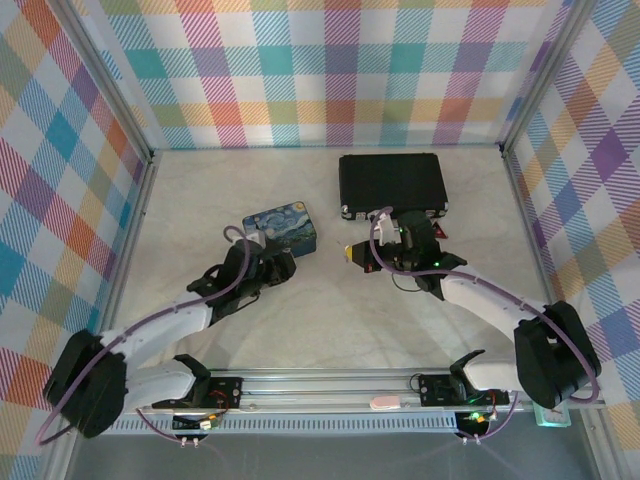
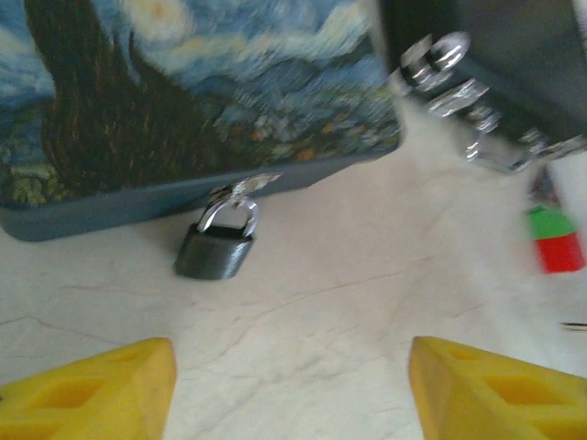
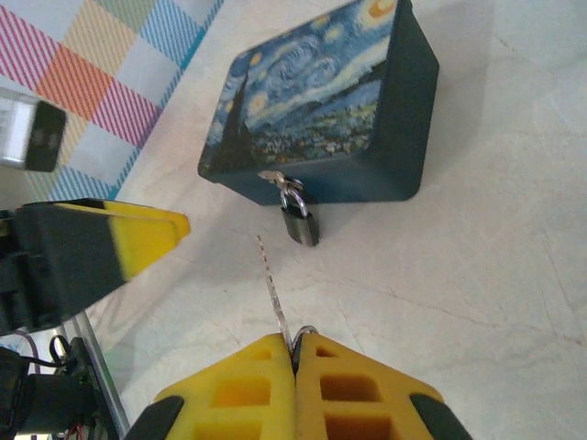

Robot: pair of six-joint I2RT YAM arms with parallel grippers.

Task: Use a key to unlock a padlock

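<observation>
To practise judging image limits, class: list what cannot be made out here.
Padlock keyhole: both wrist views, not on the faces shown.
Key head: right wrist view, hidden inside the shut right gripper.
Case latches: left wrist view, blurred.
Left gripper: left wrist view, fingers cut by bottom edge.

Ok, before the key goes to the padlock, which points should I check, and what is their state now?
1. Grip: right gripper shut on key, ok.
2. Aim: key blade toward padlock, roughly ok.
3. Seat: padlock hooked on tin, lying on table, ok.
4. Support: left gripper open, apart from padlock, not ok.
5. Facing: padlock's key side toward key, cannot tell.
</observation>
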